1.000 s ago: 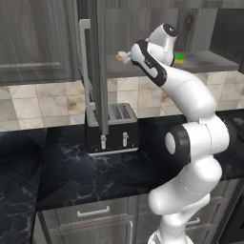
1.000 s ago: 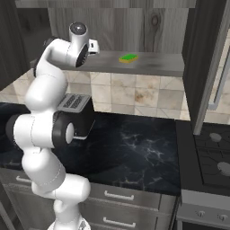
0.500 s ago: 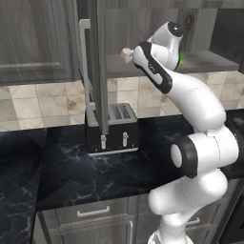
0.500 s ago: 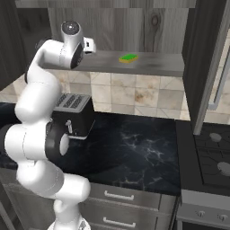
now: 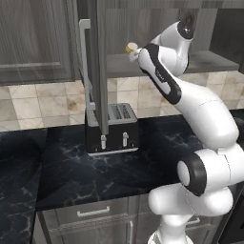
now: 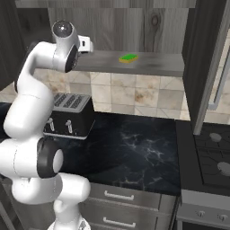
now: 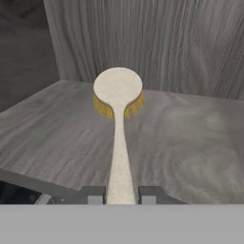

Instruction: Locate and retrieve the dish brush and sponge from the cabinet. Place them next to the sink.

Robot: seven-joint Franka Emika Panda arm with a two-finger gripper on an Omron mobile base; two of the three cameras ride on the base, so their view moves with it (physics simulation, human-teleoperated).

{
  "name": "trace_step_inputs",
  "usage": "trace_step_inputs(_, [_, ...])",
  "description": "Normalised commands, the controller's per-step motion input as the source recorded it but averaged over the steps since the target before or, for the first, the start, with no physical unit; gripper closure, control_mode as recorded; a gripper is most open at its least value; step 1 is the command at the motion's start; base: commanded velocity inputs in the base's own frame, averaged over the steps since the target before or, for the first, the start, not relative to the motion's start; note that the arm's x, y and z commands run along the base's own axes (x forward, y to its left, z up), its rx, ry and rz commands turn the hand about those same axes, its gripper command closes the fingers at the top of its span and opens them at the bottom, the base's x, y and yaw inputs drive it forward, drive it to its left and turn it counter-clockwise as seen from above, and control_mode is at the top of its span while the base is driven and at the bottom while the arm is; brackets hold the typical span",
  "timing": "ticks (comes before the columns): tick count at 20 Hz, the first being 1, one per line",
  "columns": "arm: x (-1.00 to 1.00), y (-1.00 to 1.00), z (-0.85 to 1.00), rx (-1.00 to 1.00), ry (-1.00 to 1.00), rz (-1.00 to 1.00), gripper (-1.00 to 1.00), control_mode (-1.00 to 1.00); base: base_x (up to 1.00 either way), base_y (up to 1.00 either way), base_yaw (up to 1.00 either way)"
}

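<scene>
Nearest you, the dark marbled worktop [image 5: 143, 176] carries one black toaster [image 5: 112, 127] against the tiled wall, and neither tool has reached it. The sink's edge is perhaps the dark dip at the far left of the left base view — too little shows to be sure.

Above the toaster, your gripper [image 7: 121, 194] is up at the open cabinet [image 6: 148, 67], at the near edge of its shelf. In the hand view the jaws stand closed on the white handle of the dish brush [image 7: 118, 124], one dark tip on each side of it near the handle's end. The brush head with its yellow bristles points away from you, toward the cabinet's back wall, and seems to sit on or just above the shelf — you cannot tell from here whether it has lifted clear. In the left base view the head shows as a pale knob just left of the wrist.

Farther along the same shelf, to the right in the right base view, the sponge [image 6: 128, 58] lies flat and untouched, well apart from the gripper.

So, by my judgement, you are early: the cabinet is open and the brush gripped, but it must still be carried to the sink, and the sponge's whole trip remains.

Count: one brush, one sponge, one toaster, two open cabinet doors [image 5: 97, 71] with their silver bar handles.
</scene>
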Motion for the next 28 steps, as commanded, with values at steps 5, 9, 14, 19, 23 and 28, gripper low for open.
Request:
trace_step_inputs(5, [-0.53, -0.20, 0.13, 0.00, 0.00, -0.05, 1.00, -1.00, 0.00, 0.00, 0.00])
trace_step_inputs(9, [-0.59, -0.16, 0.33, 0.01, 0.00, -0.06, 1.00, -1.00, 0.00, 0.00, 0.00])
trace_step_inputs(14, [-0.64, -0.16, 0.21, 0.07, 0.00, -0.05, 1.00, -1.00, 0.00, 0.00, 0.00])
trace_step_inputs(19, [-0.82, -0.16, 0.00, 0.04, 0.00, -0.04, 1.00, -1.00, 0.00, 0.00, 0.00])
trace_step_inputs(23, [-0.73, -0.29, 0.03, 0.00, 0.05, -0.01, 1.00, -1.00, 0.00, 0.00, 0.00])
trace_step_inputs(28, [-0.63, -0.26, 0.03, -0.01, 0.15, 0.00, 1.00, -1.00, 0.00, 0.00, 0.00])
